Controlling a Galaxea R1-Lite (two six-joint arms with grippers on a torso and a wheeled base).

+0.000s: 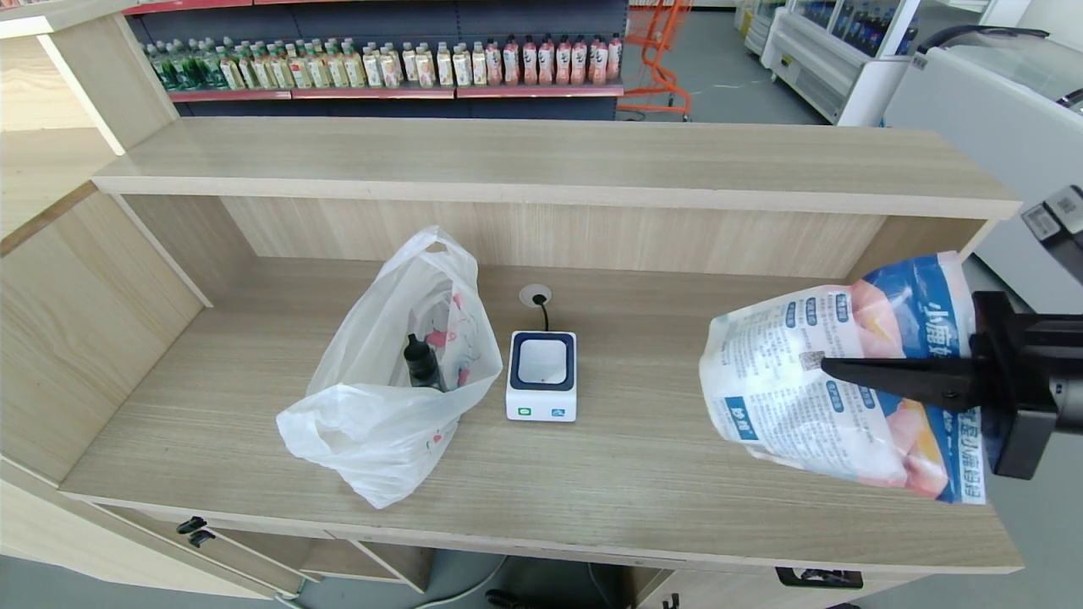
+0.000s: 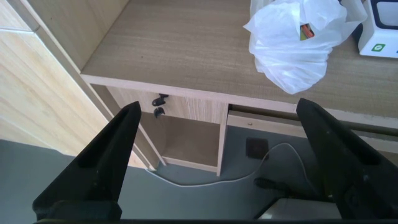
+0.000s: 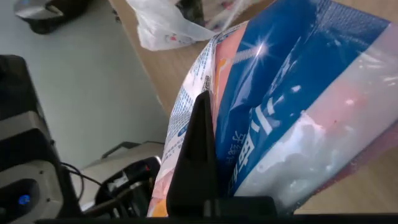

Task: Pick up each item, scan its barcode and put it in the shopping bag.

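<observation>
My right gripper (image 1: 833, 368) is shut on a blue, white and pink packet (image 1: 812, 406), held in the air above the counter's right end, printed back facing up. The same packet (image 3: 292, 106) shows against one black finger (image 3: 199, 143) in the right wrist view. A white barcode scanner (image 1: 542, 375) sits mid-counter. To its left stands a white plastic shopping bag (image 1: 381, 423), mouth open, with a dark bottle (image 1: 420, 362) inside. My left gripper (image 2: 217, 155) hangs open above and in front of the counter's front edge, the bag (image 2: 298, 43) beyond it.
The wooden counter (image 1: 592, 474) has a raised back ledge (image 1: 550, 161) and side walls. A cable hole (image 1: 535, 295) lies behind the scanner. Shelves of bottles (image 1: 381, 63) and freezers (image 1: 846, 51) stand in the room behind. Open cabinets (image 2: 186, 137) sit below the counter.
</observation>
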